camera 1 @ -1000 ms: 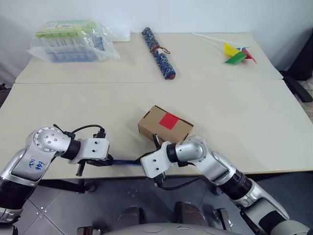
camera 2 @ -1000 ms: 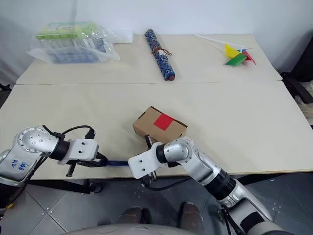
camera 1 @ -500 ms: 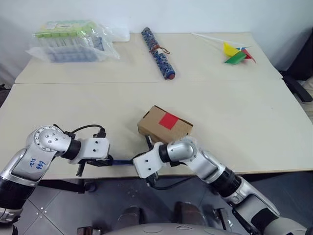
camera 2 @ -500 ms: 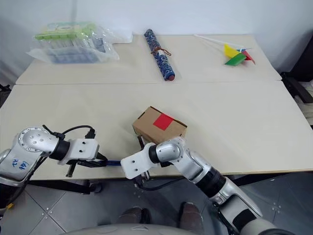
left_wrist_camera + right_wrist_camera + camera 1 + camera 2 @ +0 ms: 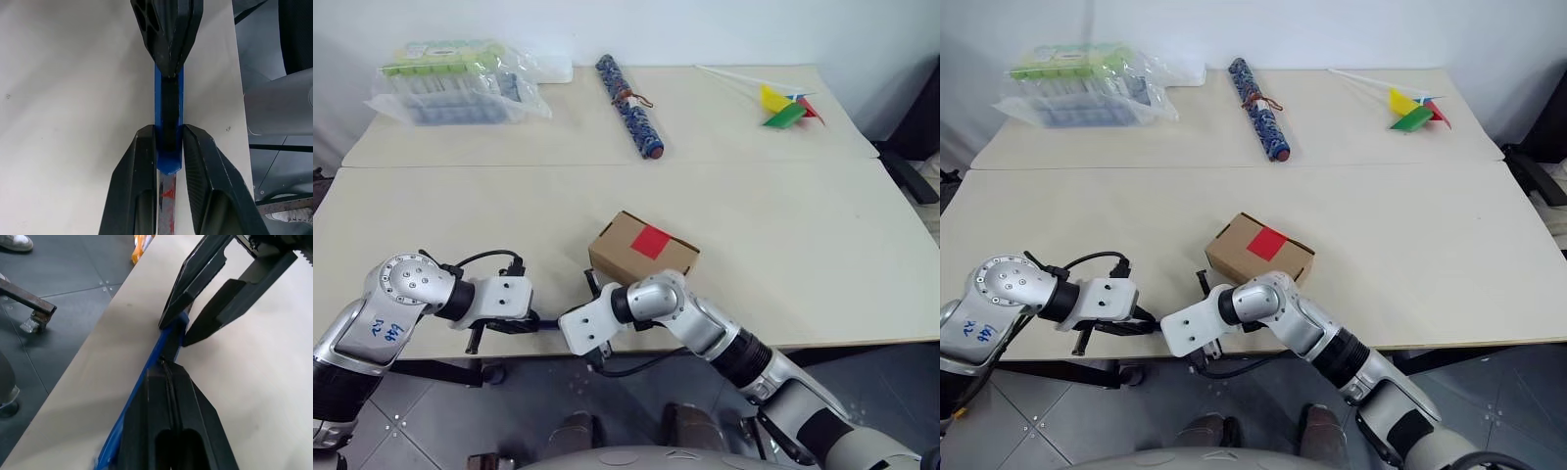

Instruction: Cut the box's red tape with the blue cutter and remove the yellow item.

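While the head views show the right gripper (image 5: 576,331) having slid leftward along the table's (image 5: 783,245) near edge toward the left gripper (image 5: 530,319), the box (image 5: 642,251) and its red tape (image 5: 651,241) lie uncut behind; it seems to be pushing the cutter's blade out. In the left wrist view, the left fingers (image 5: 142,161) clamp the blue cutter (image 5: 168,117), its long axis running along the edge, metal blade at their end; in the right wrist view, the right jaws press shut on its blue body.

A clear plastic bag of packaged goods (image 5: 460,80), a blue patterned roll (image 5: 629,105) and a yellow, green and red pinwheel (image 5: 785,106) are seen along the counter's (image 5: 803,225) far edge
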You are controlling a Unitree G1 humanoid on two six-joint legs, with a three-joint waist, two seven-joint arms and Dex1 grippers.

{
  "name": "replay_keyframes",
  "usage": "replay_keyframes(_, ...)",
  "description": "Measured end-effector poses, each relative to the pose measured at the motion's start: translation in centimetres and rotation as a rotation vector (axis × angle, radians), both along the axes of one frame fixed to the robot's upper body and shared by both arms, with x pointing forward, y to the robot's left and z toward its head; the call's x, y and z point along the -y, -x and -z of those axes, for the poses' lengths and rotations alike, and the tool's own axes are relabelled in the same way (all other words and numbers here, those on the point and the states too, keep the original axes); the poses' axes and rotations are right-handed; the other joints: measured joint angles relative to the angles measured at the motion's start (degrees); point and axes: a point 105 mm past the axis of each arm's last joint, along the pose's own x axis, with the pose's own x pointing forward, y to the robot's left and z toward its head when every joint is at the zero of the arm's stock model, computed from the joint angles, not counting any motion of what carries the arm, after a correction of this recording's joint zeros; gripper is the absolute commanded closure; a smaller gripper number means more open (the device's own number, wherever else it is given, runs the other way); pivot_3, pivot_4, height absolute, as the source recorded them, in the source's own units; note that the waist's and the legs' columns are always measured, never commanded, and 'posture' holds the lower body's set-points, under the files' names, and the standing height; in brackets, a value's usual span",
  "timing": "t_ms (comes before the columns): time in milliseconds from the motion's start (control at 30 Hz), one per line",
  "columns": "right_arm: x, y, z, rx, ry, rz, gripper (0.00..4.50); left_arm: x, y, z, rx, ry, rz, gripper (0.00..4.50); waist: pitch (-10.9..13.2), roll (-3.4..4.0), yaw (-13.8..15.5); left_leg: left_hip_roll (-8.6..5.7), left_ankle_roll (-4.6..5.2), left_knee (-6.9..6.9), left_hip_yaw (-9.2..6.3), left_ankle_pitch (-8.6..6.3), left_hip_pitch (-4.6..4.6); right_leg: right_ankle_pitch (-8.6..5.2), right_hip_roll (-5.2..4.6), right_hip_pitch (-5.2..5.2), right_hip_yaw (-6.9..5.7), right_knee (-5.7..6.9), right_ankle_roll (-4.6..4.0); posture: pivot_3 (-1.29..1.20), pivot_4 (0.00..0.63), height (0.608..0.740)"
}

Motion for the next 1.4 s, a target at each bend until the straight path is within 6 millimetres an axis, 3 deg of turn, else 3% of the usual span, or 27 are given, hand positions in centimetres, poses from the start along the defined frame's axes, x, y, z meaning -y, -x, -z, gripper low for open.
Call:
replay_keyframes(200,0.1,-0.1,-0.3,-0.026,-0.013,0.017,4.49,0.0,-0.1,-0.1,0.009,0.003,-0.002,4.08,0.0,0.0,0.1,0.0,0.0,0.0,0.01,0.0,0.0,0.0,0.0,0.0,0.01,0.0,0.0,0.0,0.15,0.74)
replay_keyframes(400,1.2,-0.1,-3.8,-0.119,-0.135,0.056,4.49,-0.2,-0.1,-0.1,0.006,0.023,-0.011,4.08,0.0,0.0,0.1,0.02,0.0,0.0,0.0,0.0,-0.01,0.0,0.0,-0.01,0.02,0.0,0.0,0.0,0.15,0.74)
replay_keyframes(633,6.3,-1.4,-6.7,-0.339,-0.195,0.226,4.49,-0.6,-0.4,0.0,0.013,0.115,-0.044,4.08,0.0,0.0,0.2,0.06,0.03,0.02,-0.02,-0.02,-0.07,0.01,0.0,-0.04,0.02,-0.03,-0.01,0.0,0.15,0.74)
replay_keyframes(800,10.5,-2.6,-9.3,-0.473,-0.227,0.361,2.91,-0.7,-1.1,-1.0,0.106,0.213,-0.018,4.08,0.0,0.0,0.1,0.06,0.04,0.02,0.02,-0.03,-0.15,0.02,0.01,-0.16,0.02,-0.03,-0.03,0.0,0.15,0.74)
replay_keyframes(967,11.5,-3.3,-14.9,-0.499,-0.368,0.407,1.24,-0.1,-2.2,-3.4,0.27,0.328,-0.009,4.08,0.0,-0.01,0.0,0.07,0.03,0.01,0.2,-0.02,-0.3,0.05,0.01,-0.48,0.11,0.07,-0.07,0.0,0.15,0.74)
replay_keyframes(1067,11.9,-3.5,-16.2,-0.542,-0.393,0.458,0.23,-0.7,-3.1,-5.2,0.389,0.375,-0.058,4.08,0.0,-0.01,0.0,0.06,0.05,0.0,0.31,-0.03,-0.35,0.05,0.0,-0.58,0.2,0.07,-0.07,0.0,0.15,0.74)
replay_keyframes(1100,12.1,-3.7,-16.6,-0.56,-0.398,0.486,0.05,-0.8,-3.4,-5.8,0.438,0.39,-0.067,4.08,0.0,-0.01,0.0,0.06,0.05,0.0,0.37,-0.03,-0.36,0.05,0.0,-0.59,0.2,0.07,-0.07,0.0,0.15,0.74)
replay_keyframes(1400,12.5,-5.2,-20.2,-0.732,-0.408,0.645,0.05,-0.4,-7.7,-12.0,0.865,0.45,-0.057,4.08,0.0,-0.05,0.1,0.04,0.05,0.04,0.64,-0.03,-0.5,0.1,0.0,-0.71,0.16,0.09,-0.1,0.0,0.15,0.74)
